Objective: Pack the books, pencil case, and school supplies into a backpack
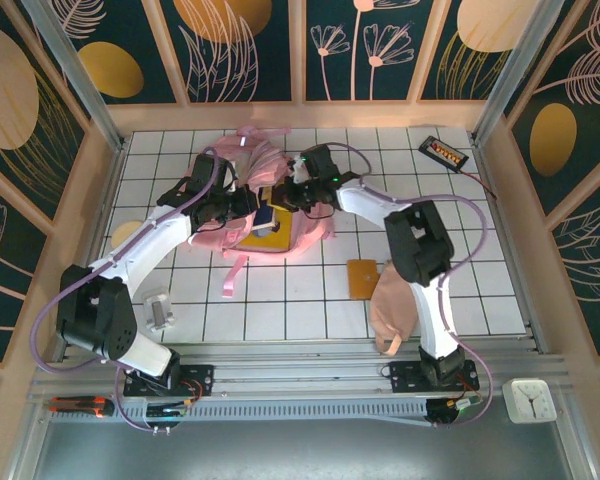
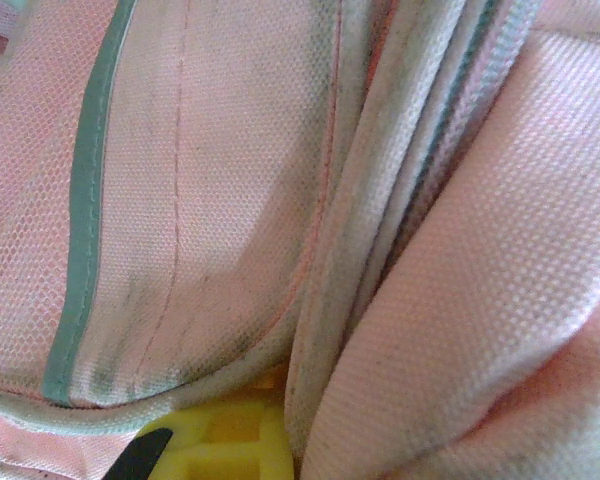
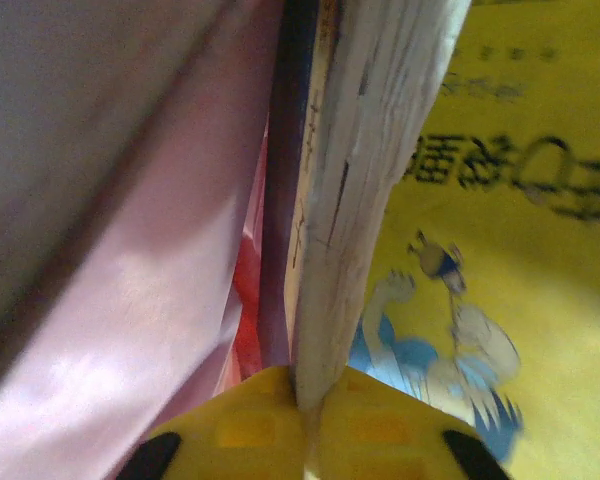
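right pincer (image 3: pixel 305 425) pinches navy book (image 3: pixel 355 150) edge | long axis points ahead, backpack (image 3: pixel 130 300) just left | left pincer (image 1: pixel 238 205) clamps backpack

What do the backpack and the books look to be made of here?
Backpack: woven fabric, probably polyester or nylon canvas. It is matte, with a visible fine weave, stitched seams and grey-green piping, and looks somewhat soiled. Books: paper. The white, slightly rough page edges show, and the yellow cover looks like smooth printed card, though it is blurred.
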Controlling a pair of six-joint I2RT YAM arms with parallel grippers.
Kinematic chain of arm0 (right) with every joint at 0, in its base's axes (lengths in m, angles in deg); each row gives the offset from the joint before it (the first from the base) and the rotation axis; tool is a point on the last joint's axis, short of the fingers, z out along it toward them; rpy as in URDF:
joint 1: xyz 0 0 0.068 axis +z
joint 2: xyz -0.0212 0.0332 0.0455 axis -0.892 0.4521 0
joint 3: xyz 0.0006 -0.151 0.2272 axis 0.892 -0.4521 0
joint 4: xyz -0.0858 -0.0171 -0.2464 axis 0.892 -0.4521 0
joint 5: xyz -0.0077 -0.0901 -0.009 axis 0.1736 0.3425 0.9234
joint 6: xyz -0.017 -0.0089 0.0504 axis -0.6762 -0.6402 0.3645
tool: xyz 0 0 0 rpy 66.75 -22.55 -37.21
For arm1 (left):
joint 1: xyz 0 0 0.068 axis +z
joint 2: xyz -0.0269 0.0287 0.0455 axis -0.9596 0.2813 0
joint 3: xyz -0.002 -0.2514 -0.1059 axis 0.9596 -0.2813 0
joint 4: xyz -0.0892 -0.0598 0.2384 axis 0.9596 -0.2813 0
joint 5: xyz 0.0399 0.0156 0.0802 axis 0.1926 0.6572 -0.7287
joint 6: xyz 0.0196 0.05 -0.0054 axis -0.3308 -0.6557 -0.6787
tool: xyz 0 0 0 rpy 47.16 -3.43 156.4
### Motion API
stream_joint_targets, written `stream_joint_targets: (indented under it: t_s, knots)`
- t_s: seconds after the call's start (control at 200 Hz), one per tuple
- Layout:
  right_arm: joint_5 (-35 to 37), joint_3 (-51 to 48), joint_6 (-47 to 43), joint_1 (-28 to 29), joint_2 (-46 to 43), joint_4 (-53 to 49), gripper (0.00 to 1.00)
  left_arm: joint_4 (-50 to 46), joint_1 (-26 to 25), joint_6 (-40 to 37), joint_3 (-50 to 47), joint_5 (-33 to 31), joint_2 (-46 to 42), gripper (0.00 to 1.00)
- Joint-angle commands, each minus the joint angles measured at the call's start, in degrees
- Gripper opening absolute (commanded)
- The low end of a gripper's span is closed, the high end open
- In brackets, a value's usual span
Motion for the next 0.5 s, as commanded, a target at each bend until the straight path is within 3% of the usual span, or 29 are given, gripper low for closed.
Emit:
stream_joint_targets:
  t_s: [0.0,0.07,0.115,0.195,0.29,0.325,0.495]
  knots:
    - [0.25,4.11,0.00,0.11,1.21,-1.00,0.39,6.28,-0.17,1.93,1.31,5.06,-1.71,0.00]
    - [3.51,-0.60,-1.71,-0.97,-3.48,-1.89,0.58,8.06,-0.22,3.32,1.03,5.57,-1.12,0.00]
    - [5.02,-4.85,-2.64,-1.90,-7.39,-2.23,0.64,8.85,-0.17,3.89,1.37,6.39,-0.44,0.01]
    - [8.04,-12.65,-4.65,-4.18,-15.05,-4.69,0.67,8.75,-0.18,3.91,2.49,6.72,0.30,0.45]
    - [12.06,-21.35,-5.22,-6.24,-24.30,-8.15,0.67,7.38,-0.17,2.61,2.47,4.16,-1.46,0.75]
    - [13.70,-24.68,-4.56,-6.81,-27.59,-9.06,0.67,6.79,-0.17,2.14,1.96,3.08,-2.45,0.97]
    - [16.50,-37.86,1.25,-6.33,-40.17,-7.33,0.70,5.95,-0.18,1.69,-5.57,-3.07,-9.98,0.99]
